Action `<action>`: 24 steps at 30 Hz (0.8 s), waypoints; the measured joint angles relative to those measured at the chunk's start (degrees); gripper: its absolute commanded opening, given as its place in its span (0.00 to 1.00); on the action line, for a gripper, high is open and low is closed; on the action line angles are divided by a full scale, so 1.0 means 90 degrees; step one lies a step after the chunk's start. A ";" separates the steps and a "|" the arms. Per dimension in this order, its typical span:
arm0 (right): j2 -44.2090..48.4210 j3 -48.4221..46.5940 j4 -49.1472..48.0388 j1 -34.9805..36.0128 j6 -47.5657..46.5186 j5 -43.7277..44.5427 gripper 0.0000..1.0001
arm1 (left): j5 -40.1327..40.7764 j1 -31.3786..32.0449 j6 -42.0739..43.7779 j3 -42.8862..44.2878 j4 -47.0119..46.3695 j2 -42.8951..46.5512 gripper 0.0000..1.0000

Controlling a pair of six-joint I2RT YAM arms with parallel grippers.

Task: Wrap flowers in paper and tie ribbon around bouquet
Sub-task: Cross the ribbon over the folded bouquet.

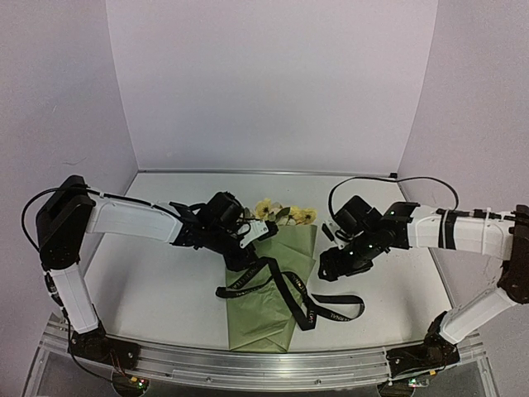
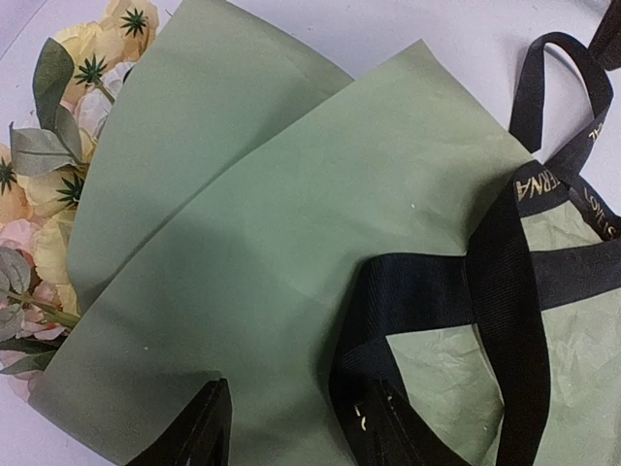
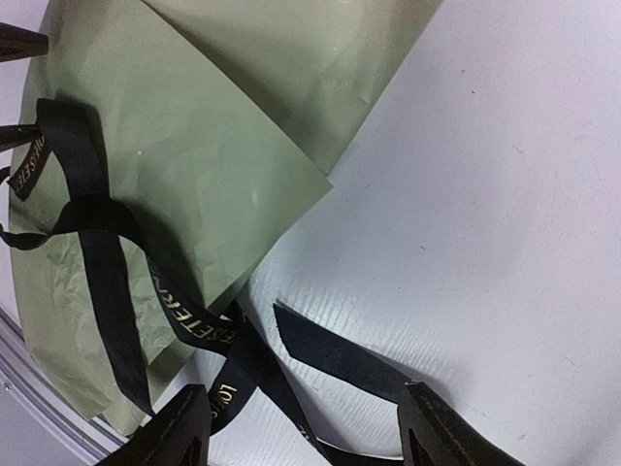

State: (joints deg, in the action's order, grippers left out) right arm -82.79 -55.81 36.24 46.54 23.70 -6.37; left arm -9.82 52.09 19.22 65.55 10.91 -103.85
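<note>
The bouquet lies mid-table, its olive-green paper folded into a cone. The yellow-cream flowers show at its far, wide end and also at the left edge of the left wrist view, flowers. The black ribbon loops loosely over the cone, and its tail trails right on the table. My left gripper hovers over the cone's upper part. Its jaws are open over the paper, with the ribbon beside the right finger. My right gripper is open above ribbon strands on the table.
The white table is walled on three sides. An aluminium rail runs along its near edge, close to the cone's narrow end. The rail also shows at the lower left of the right wrist view.
</note>
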 measured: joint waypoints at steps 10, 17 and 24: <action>0.0346 0.0526 -0.0109 -0.0049 0.0123 0.0254 0.70 | 0.0140 0.0168 0.0228 0.0327 0.0074 -0.0295 0.49; 0.0514 0.0748 -0.0200 -0.0060 0.0208 0.0465 0.71 | 0.0168 0.0256 0.0248 0.0440 0.0083 -0.0489 0.29; 0.0630 0.0982 -0.0242 -0.0060 0.0255 0.0801 0.63 | 0.0275 0.0297 0.0153 0.0501 0.0028 -0.0523 0.01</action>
State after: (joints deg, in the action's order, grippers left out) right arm -77.12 -46.98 34.06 46.00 26.00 0.84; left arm -7.35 54.77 20.60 70.06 11.16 -108.55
